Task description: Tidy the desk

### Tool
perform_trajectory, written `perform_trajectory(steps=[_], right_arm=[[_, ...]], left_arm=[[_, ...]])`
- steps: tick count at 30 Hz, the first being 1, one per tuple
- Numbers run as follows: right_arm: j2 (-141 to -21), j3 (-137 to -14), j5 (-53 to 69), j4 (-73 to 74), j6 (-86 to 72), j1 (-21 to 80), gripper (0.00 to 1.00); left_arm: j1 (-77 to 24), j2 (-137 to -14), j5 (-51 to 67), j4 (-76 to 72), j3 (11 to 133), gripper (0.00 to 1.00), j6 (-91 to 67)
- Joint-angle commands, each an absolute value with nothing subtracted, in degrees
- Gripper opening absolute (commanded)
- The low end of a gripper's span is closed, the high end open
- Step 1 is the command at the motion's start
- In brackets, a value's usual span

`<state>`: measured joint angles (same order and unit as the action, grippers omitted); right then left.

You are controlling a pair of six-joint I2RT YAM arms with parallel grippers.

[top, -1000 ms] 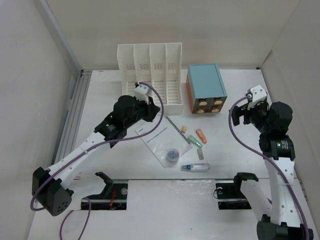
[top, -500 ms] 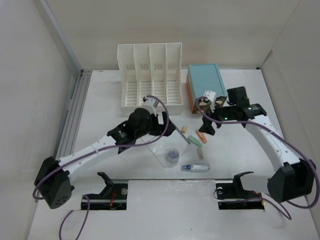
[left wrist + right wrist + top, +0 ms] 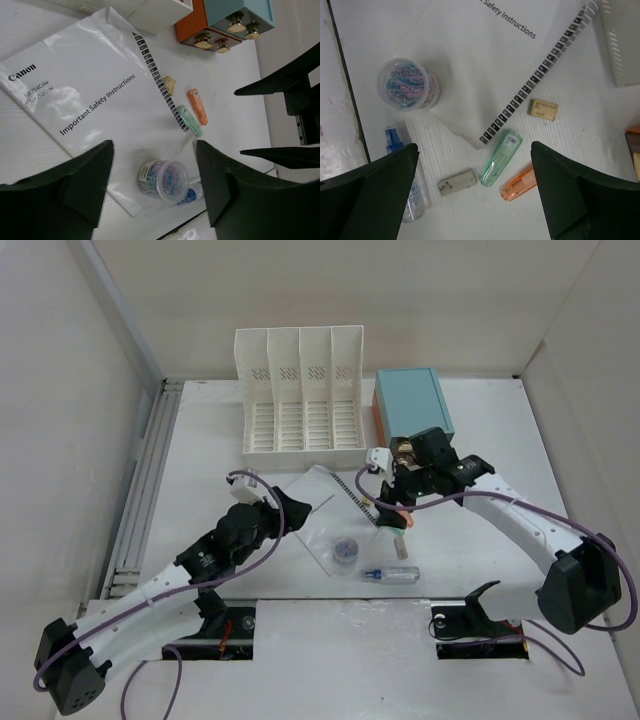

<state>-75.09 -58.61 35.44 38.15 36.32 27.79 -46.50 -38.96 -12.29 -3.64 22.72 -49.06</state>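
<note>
The desk (image 3: 200,440) is a white tabletop with loose items at its middle. A Canon booklet (image 3: 75,95) lies flat, with a clear tub of paper clips (image 3: 164,180) on its near corner. My left gripper (image 3: 155,187) hangs open to the left of that tub, touching nothing; from above it (image 3: 293,505) sits at the booklet's left edge. My right gripper (image 3: 475,195) is open over a green stapler-like case (image 3: 501,157), an orange one (image 3: 519,182) and a white eraser (image 3: 456,182). A tan eraser (image 3: 543,109) and a spray bottle (image 3: 412,185) lie nearby.
A white slotted file rack (image 3: 300,390) stands at the back. To its right is a teal-topped box (image 3: 412,410) with orange drawers (image 3: 205,37). Side walls close in the desk on the left and right.
The left arm drew back from the file rack to the booklet's left edge. The right arm swung in from the far right to above the small items, its jaws opening wider.
</note>
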Motion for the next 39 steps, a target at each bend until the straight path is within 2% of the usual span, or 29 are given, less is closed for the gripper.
perform_trajectory(steps=[1,2,3,6,8,10,11,15,20,27,39], right_arm=[[-75.7,-59.1,33.1,37.8,42.3,32.7,0.99],[-76.6,-59.7,31.2,38.8,44.0,33.9,0.99],[-77.5,-60.3,28.9,38.8,44.8,34.7,0.99],[-77.5,-59.2,19.3,32.1,41.4,34.7,0.99],[-74.9,-58.7,12.0,28.9,40.1,34.7,0.99],[-73.0,-58.2,14.3,30.0,40.1,34.7,1.00],[-71.4,-58.2,19.5,31.1,40.9,34.7,1.00],[-70.0,-55.6,23.1,33.6,46.3,38.5,1.00],[-74.6,-56.5,37.9,41.4,60.1,39.0,1.00],[-79.5,-57.3,39.6,41.4,68.8,39.0,1.00],[-93.9,-64.1,37.4,38.6,63.8,46.3,1.00]], left_arm=[[-46.7,-38.0,-13.9,-4.7,22.9,0.68,-50.0],[-46.7,-38.0,-13.3,-4.7,23.6,0.82,-49.5],[-46.7,-37.3,-13.3,-4.0,23.6,0.90,-48.4],[-46.7,-36.7,-13.3,-2.7,26.3,1.00,-46.3],[-46.7,-36.2,-13.3,-2.1,26.8,1.00,-44.9],[-46.7,-36.2,-13.3,-2.1,26.8,1.00,-44.3],[-46.7,-36.2,-12.0,-2.8,26.8,1.00,-44.9],[-46.7,-36.2,-9.5,-4.0,25.7,1.00,-47.2],[-46.7,-33.3,-9.0,-2.8,24.9,1.00,-48.8],[-46.7,-30.4,-9.7,-0.6,24.9,1.00,-49.4],[-46.7,-29.3,-9.7,-0.1,23.3,1.00,-50.0]])
